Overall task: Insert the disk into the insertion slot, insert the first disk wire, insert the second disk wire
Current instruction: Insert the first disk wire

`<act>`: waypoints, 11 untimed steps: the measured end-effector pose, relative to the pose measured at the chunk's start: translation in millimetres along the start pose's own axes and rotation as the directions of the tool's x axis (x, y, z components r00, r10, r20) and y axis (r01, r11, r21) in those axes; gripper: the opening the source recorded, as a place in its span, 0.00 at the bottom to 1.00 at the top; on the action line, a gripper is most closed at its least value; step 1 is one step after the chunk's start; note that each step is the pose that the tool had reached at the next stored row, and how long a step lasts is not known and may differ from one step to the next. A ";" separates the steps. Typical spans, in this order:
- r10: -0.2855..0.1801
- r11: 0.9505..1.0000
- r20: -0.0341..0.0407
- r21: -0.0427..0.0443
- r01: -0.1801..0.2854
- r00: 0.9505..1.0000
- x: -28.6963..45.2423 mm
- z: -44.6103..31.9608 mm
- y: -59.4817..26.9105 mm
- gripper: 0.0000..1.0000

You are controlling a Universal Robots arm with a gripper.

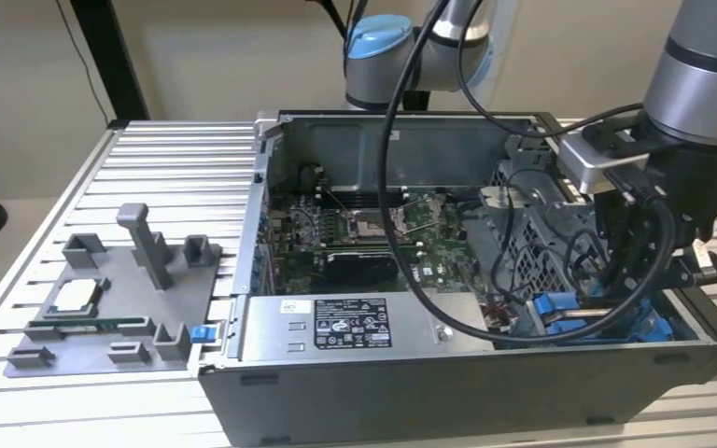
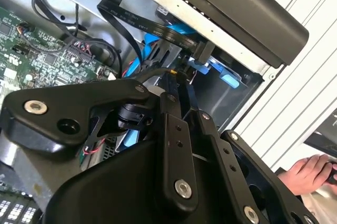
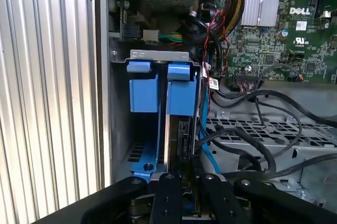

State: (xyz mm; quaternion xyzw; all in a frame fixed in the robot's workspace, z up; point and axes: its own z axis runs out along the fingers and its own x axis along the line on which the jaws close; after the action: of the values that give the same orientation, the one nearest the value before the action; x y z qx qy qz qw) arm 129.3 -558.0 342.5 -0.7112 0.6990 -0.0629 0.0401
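Note:
The disk [image 3: 184,129] stands on edge in the insertion slot [image 3: 158,54], a grey metal bay with blue rails at the case's front corner on the exterior view's right. Its blue carrier tab [image 3: 181,89] sits beside a second blue tab [image 3: 143,92]. My gripper [image 3: 185,175] hangs directly over the disk's edge, the fingers drawn close together on a thin black wire end [image 2: 169,70] that meets them at the tips. In the second wrist view the gripper [image 2: 177,77] points into the bay beside a flat black cable [image 2: 158,30]. The exterior view shows the gripper [image 1: 626,297] lowered inside the case.
The open computer case [image 1: 458,383] holds a motherboard [image 1: 358,233], a grey box with a sticker [image 1: 346,327] and loose black cables [image 3: 263,150]. A grey fixture [image 1: 109,308] with parts lies at the exterior view's left. A person's hand [image 2: 310,174] rests off the table's edge.

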 end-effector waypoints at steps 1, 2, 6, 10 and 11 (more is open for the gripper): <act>0.000 1.000 0.000 0.000 0.000 1.000 0.3 0.1 0.0 0.00; 0.000 1.000 0.000 0.000 0.000 1.000 0.3 0.2 0.1 0.00; 0.000 1.000 0.000 0.000 0.000 1.000 0.4 1.4 0.2 0.00; 0.000 1.000 0.000 0.000 0.000 1.000 0.5 2.6 0.4 0.00; 0.000 1.000 0.000 0.000 0.000 1.000 0.5 3.0 0.4 0.00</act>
State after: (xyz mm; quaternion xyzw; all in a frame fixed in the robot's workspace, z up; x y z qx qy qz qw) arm 129.3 -558.6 339.5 -0.7112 0.6990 -0.0630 0.0400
